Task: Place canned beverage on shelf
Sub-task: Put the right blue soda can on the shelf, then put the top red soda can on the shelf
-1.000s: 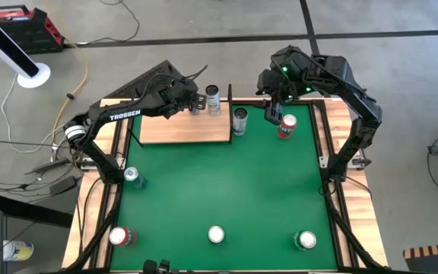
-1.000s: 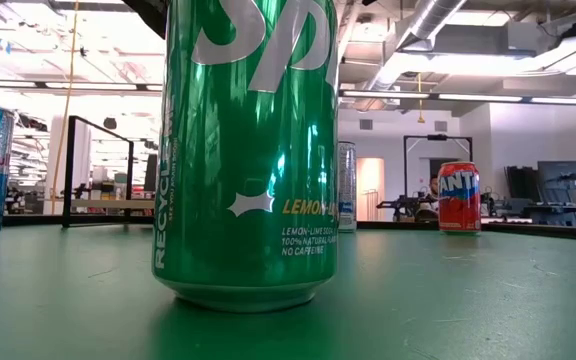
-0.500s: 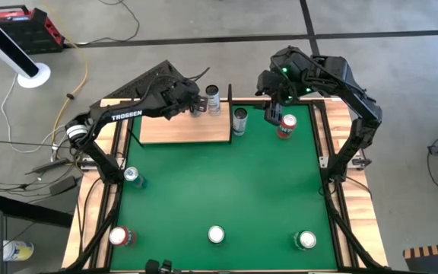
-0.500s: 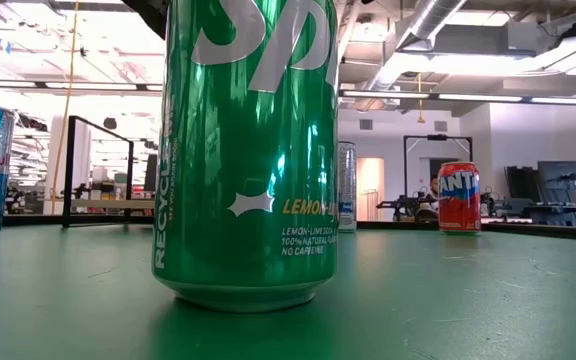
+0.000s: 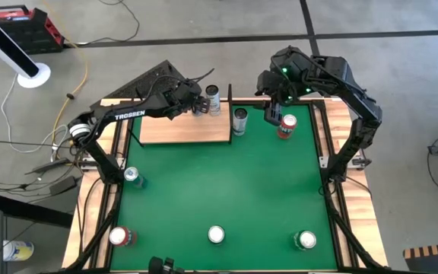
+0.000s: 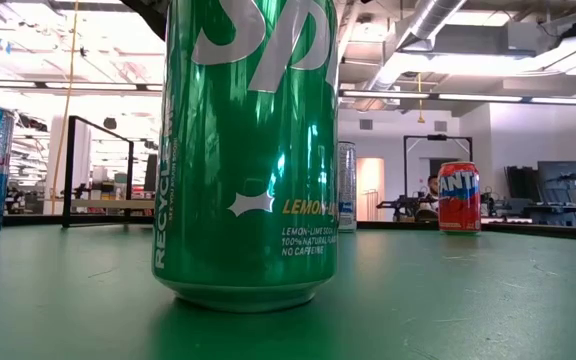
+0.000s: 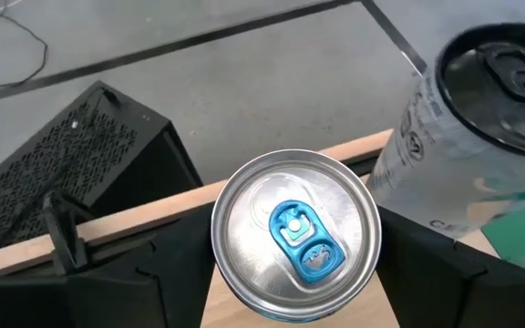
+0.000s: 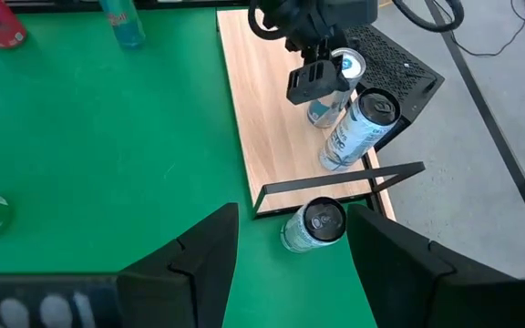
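High view: left pincer [image 5: 197, 103] at the shelf's [image 5: 175, 131] far edge, opening around a blue-tab can [image 7: 295, 235] standing on the shelf. A grey can [image 5: 213, 98] stands just beside it, also on the shelf. Right pincer [image 5: 272, 113] hovers off the shelf's right end near a red can [image 5: 286, 127], fingers part open, nothing held.
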Robot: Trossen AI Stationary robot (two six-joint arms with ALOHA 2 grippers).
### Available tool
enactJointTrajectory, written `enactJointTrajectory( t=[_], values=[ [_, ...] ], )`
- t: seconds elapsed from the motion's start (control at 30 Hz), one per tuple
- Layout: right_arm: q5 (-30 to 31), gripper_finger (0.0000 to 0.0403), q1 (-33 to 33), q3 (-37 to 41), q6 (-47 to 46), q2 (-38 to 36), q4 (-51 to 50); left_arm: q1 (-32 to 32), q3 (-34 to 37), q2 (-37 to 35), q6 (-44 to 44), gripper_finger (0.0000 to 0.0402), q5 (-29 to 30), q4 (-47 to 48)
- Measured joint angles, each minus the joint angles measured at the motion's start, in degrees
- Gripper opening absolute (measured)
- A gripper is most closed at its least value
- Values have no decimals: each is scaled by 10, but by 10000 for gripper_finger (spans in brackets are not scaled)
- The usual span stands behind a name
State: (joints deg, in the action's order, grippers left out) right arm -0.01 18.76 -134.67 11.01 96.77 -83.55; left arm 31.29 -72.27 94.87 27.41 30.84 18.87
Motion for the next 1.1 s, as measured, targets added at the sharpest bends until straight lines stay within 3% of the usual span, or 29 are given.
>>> enactJointTrajectory(
  t=[0.6,0.83,1.1],
  values=[
    [0,228,1,0,6,0,0,0,-19,-1,-28,270,11,2],
    [0,228,1,0,11,0,0,-1,-68,-1,-36,271,14,66],
    [0,228,1,0,9,0,-12,-12,-103,-51,-132,271,21,140]
  ],
)
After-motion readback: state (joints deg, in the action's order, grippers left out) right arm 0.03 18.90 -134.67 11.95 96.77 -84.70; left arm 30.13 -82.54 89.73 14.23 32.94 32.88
